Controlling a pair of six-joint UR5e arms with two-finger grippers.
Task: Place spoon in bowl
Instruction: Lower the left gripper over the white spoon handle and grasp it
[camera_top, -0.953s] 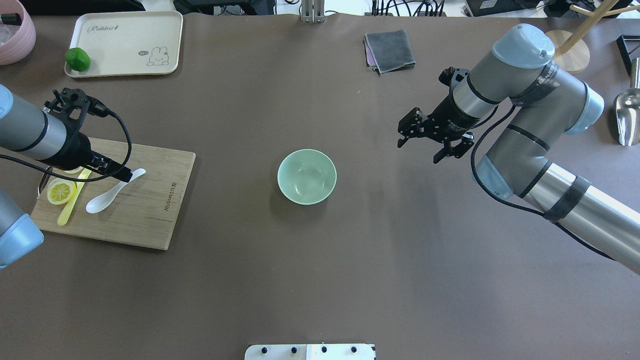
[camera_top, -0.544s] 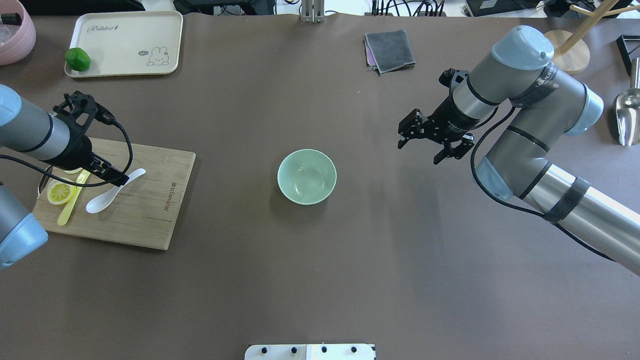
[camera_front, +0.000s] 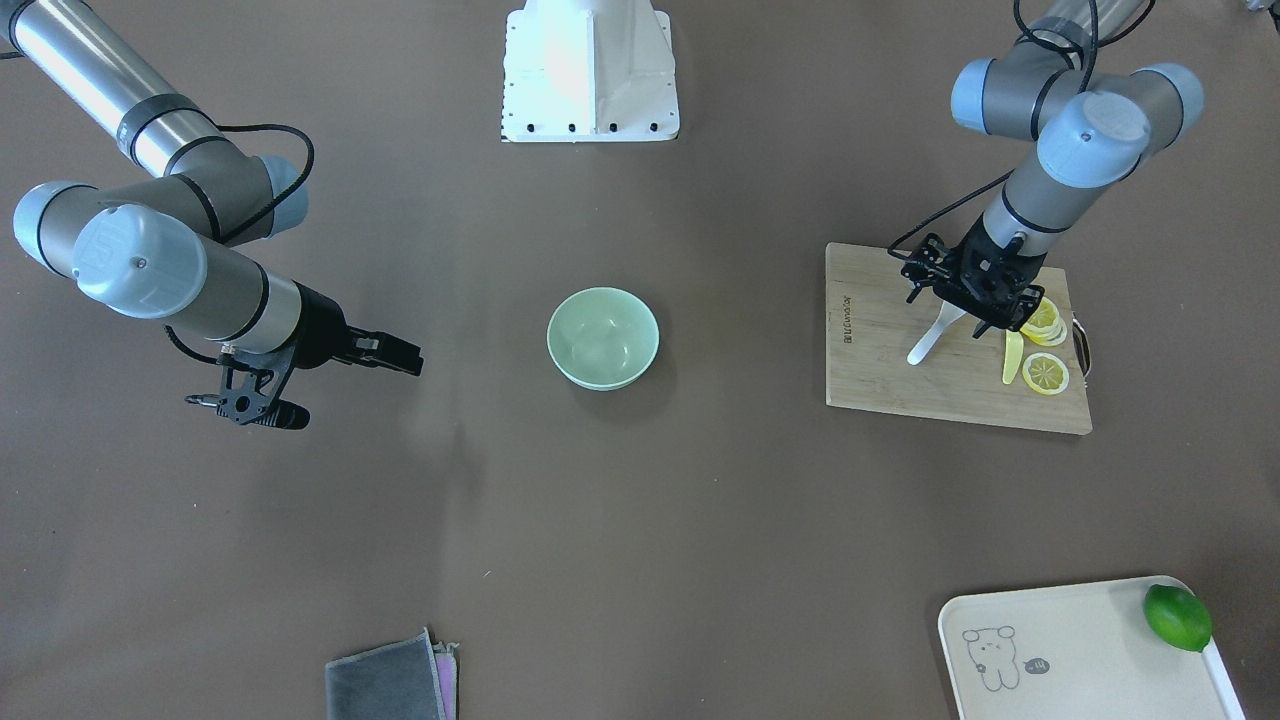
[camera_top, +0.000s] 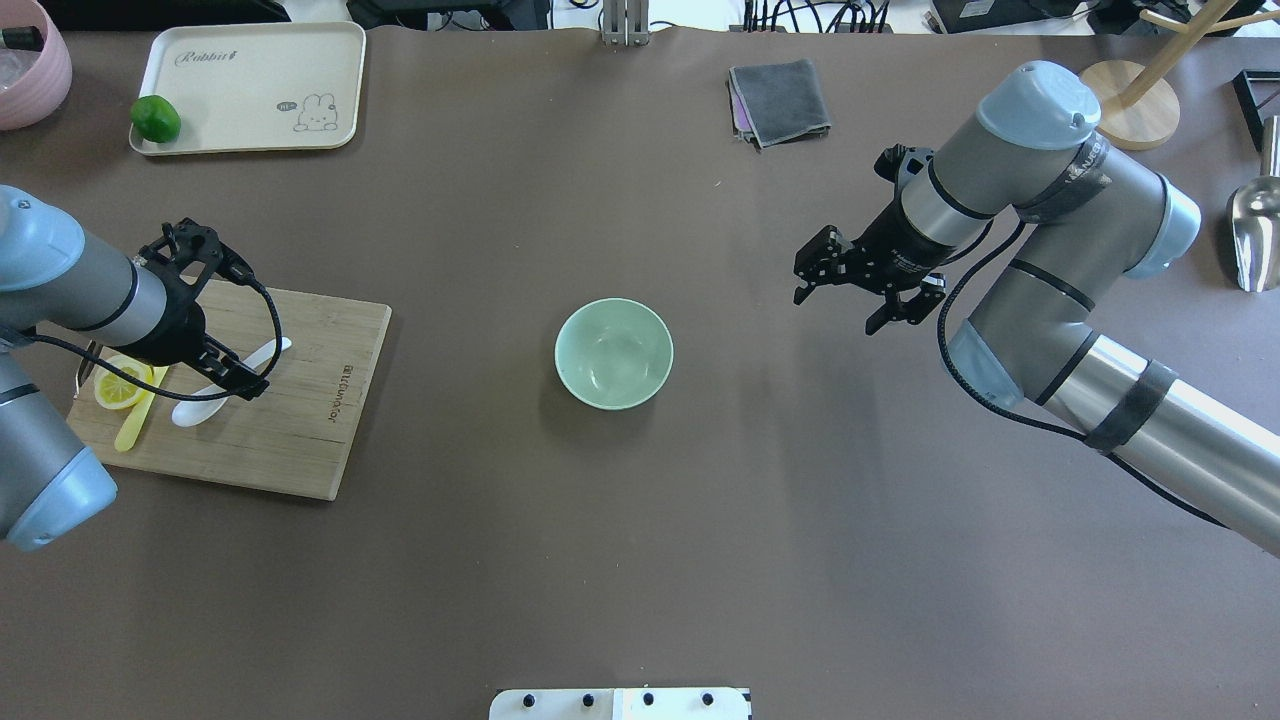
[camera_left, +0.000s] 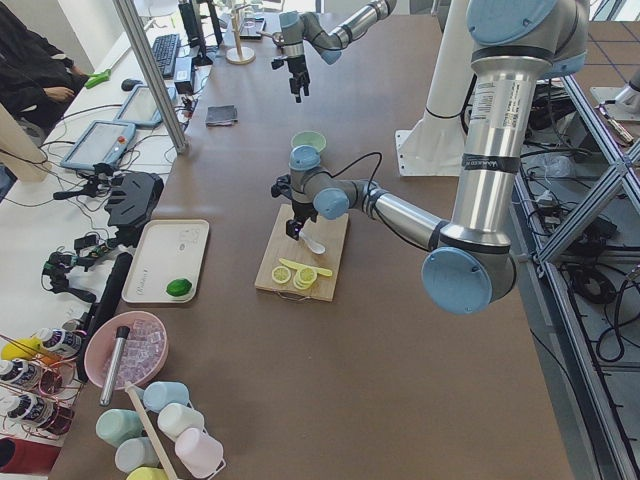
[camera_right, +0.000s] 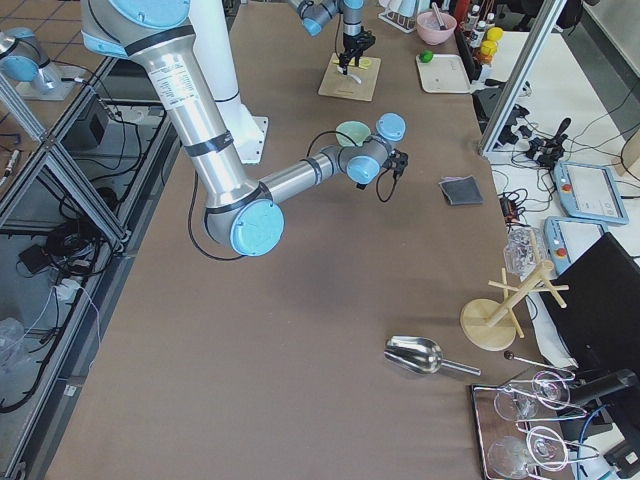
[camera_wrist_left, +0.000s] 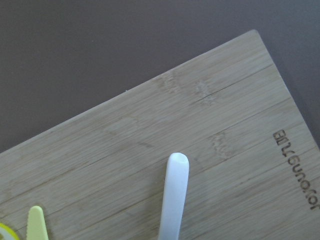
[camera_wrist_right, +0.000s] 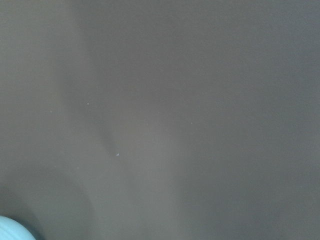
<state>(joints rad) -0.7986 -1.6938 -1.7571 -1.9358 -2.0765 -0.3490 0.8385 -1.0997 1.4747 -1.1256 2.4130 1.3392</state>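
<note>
Cutting board (camera_top: 290, 420) on the robot's left; bowl (camera_top: 613, 353) mid-table. Spoon (camera_top: 190, 412) lies flat on the board, well apart from the bowl. Left gripper (camera_top: 238, 380) sits over the spoon's middle, with scoop and handle tip showing either side (grip unclear, cannot tell). Right gripper (camera_top: 836, 308) has its fingers spread.
</note>
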